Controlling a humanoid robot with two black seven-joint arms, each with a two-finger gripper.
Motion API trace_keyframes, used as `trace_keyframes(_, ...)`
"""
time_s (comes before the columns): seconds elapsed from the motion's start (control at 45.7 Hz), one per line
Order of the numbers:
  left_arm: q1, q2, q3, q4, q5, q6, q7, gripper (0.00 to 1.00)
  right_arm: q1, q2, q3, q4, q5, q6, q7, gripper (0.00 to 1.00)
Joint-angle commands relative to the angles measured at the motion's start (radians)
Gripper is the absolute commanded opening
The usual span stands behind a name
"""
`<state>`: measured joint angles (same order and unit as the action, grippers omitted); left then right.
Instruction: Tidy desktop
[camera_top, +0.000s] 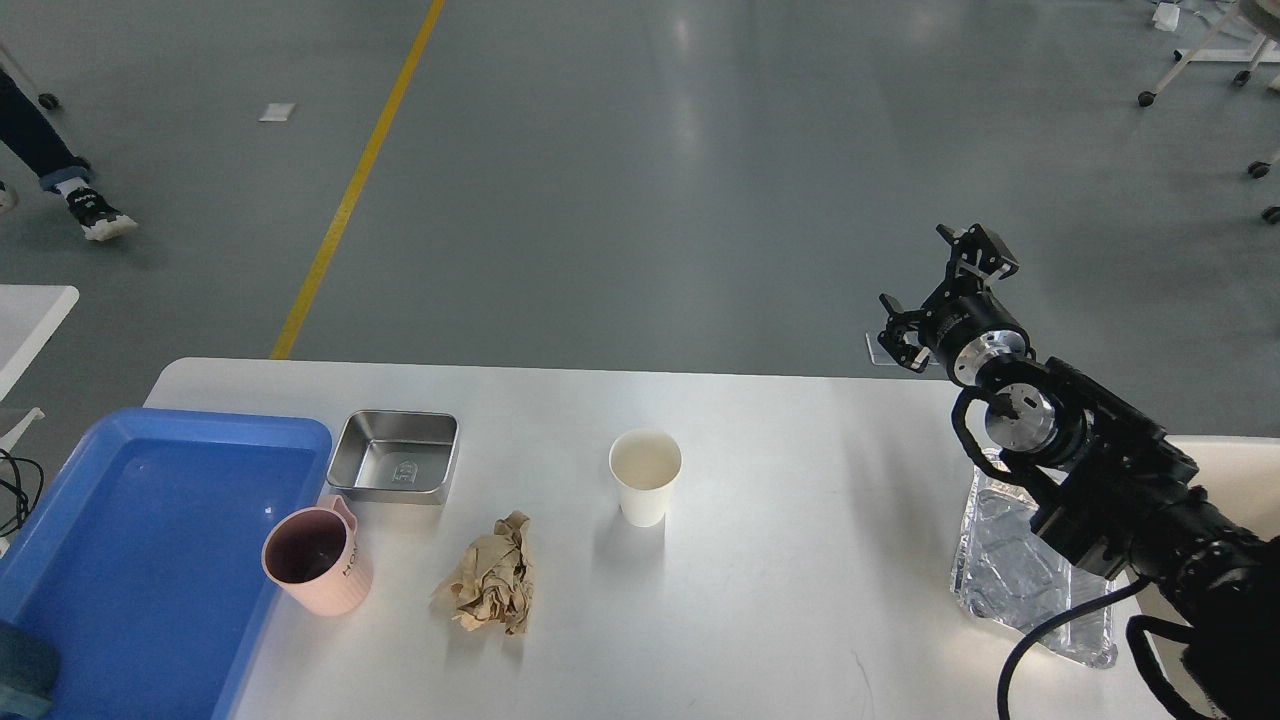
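A robot's right claw hangs with its fingers apart and empty above the far right edge of the white counter, which fills the lower half of the view; the left claw is out of sight. Left to clear are a paper cup at the centre, a crumpled brown paper, a pink mug touching the blue tray, a steel tin and a foil dish. For the cup, a good grasp would likely come from the side, low on the wall, closing gently so it neither tips nor crushes.
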<state>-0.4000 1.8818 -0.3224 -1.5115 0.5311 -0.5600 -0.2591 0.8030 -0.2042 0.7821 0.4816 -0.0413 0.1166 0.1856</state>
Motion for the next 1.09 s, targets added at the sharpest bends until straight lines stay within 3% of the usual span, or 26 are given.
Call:
trace_keyframes(0.0,-0.002,-0.125,-0.081,0.036,0.087,0.008,0.104,0.98,-0.002,0.002,-0.001,0.0,0.0,0.0,0.0,1.0)
trace_keyframes(0.219,-0.039,-0.351,-0.147,0.125,0.177,0.0,0.257,0.98,-0.007,0.002,-0.001,0.0,0.0,-0.002,0.0,1.0)
trace_keyframes(0.504,-0.135,-0.595,-0.142,0.137,0.26,-0.001,0.437,0.98,-0.004,0.002,-0.003,0.002,0.0,-0.002,0.0,1.0)
trace_keyframes(0.745,-0.174,-0.737,-0.138,0.139,0.26,-0.003,0.621,0.98,-0.004,0.002,-0.003,0.002,0.0,-0.002,0.0,1.0)
trace_keyframes(0.876,-0.183,-0.8,-0.135,0.143,0.265,0.0,0.667,0.98,-0.004,0.002,-0.003,0.002,0.0,-0.002,0.0,1.0)
trace_keyframes(1.073,-0.209,-0.892,-0.127,0.217,0.303,0.005,0.684,0.98,-0.008,0.002,-0.003,0.002,0.0,-0.002,0.0,1.0)
